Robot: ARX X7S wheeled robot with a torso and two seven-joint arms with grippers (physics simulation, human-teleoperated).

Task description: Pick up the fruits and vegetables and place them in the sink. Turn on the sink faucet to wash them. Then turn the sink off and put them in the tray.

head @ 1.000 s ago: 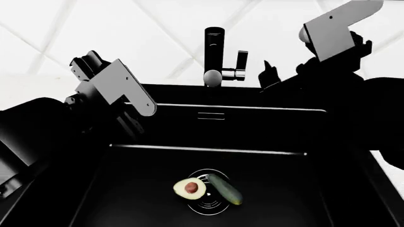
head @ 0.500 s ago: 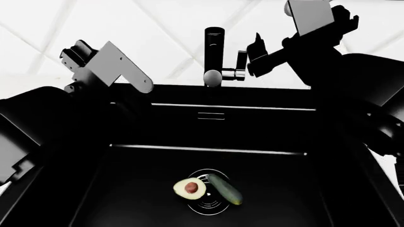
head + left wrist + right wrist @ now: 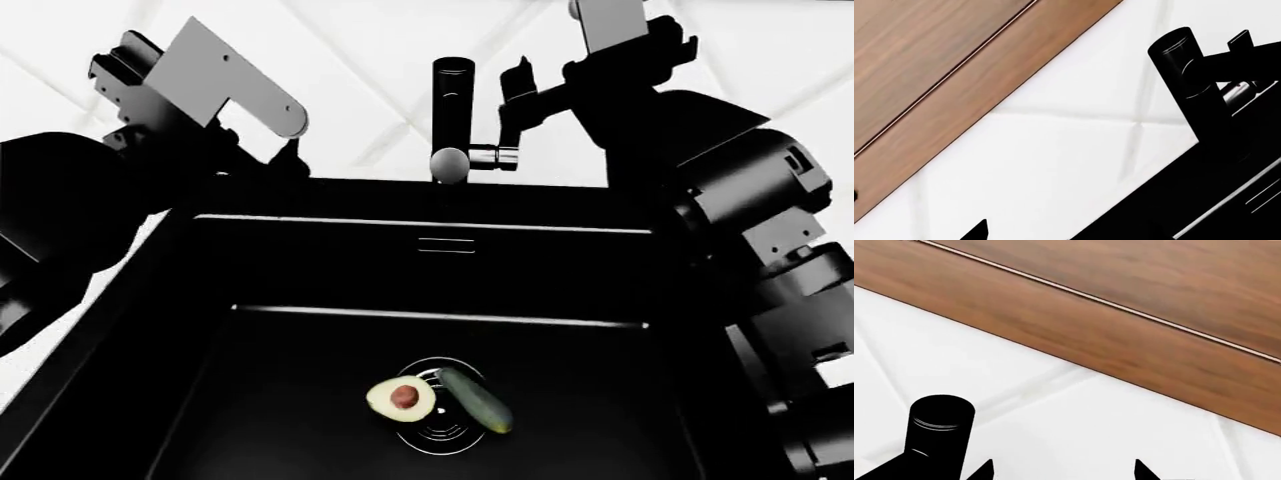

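The halved avocado [image 3: 402, 398] and the dark-green zucchini [image 3: 475, 400] lie side by side over the round drain [image 3: 441, 428] of the black sink [image 3: 267, 420]. The tall black sink faucet [image 3: 453, 100] stands behind the basin, and its top also shows in both wrist views [image 3: 1187, 75] [image 3: 939, 432]. My right gripper [image 3: 523, 92] [image 3: 1064, 472] is open and empty, right beside the faucet's side lever [image 3: 509, 140]. Raised at the basin's back left corner, my left gripper [image 3: 283, 158] shows one fingertip [image 3: 978, 232] set wide of centre. The tray is out of view.
A white tiled wall [image 3: 347, 60] runs behind the faucet. Wooden cabinet panels [image 3: 934, 65] [image 3: 1134, 315] hang above it. An overflow slot [image 3: 446, 245] marks the sink's back wall. The right arm's bulky links [image 3: 761, 230] hang over the sink's right side.
Both arms have risen. The right gripper swung left from the basin's right to the faucet lever. The left gripper moved up and outward. The avocado and zucchini stayed put.
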